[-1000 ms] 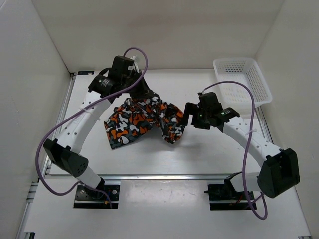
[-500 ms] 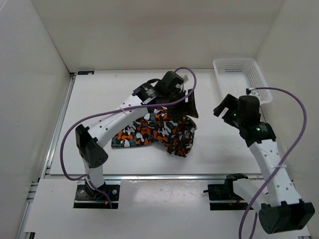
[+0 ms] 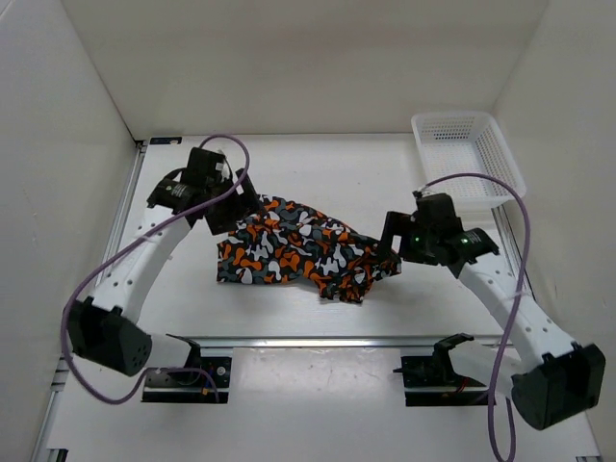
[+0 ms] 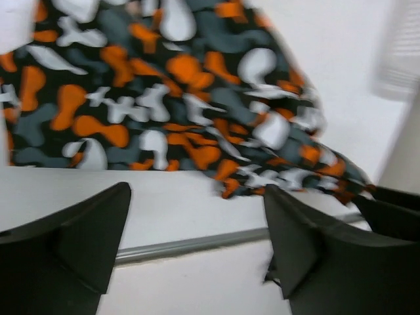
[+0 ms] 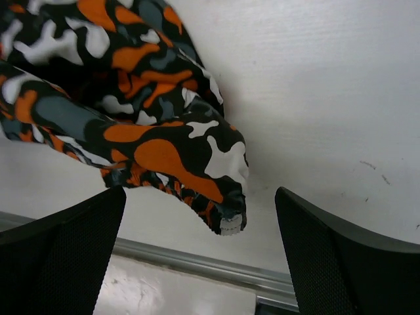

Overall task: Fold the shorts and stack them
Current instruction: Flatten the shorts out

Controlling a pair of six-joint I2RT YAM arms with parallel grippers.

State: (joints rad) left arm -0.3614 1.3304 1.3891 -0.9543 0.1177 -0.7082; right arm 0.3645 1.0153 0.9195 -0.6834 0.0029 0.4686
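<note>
The shorts (image 3: 298, 252), blotched in orange, black, grey and white, lie crumpled in a wide strip across the middle of the table. My left gripper (image 3: 234, 206) hovers at their far left corner, open, with nothing between its fingers. The left wrist view has the shorts (image 4: 164, 98) beyond the open gripper (image 4: 197, 226), with bare table between the fingers (image 4: 72, 239). My right gripper (image 3: 390, 246) stands open at the shorts' right end. From the right wrist, a hem corner of the shorts (image 5: 197, 164) lies between the spread fingers (image 5: 341, 256) of the gripper (image 5: 200, 243), not pinched.
A white mesh basket (image 3: 467, 154) stands at the back right corner. A metal rail (image 3: 308, 340) runs along the table's near edge. White walls close in the left, right and back sides.
The left gripper has opened and let the shorts go, then swung back from the middle to their far left. The shorts now lie spread wider. The right gripper returned to their right end.
</note>
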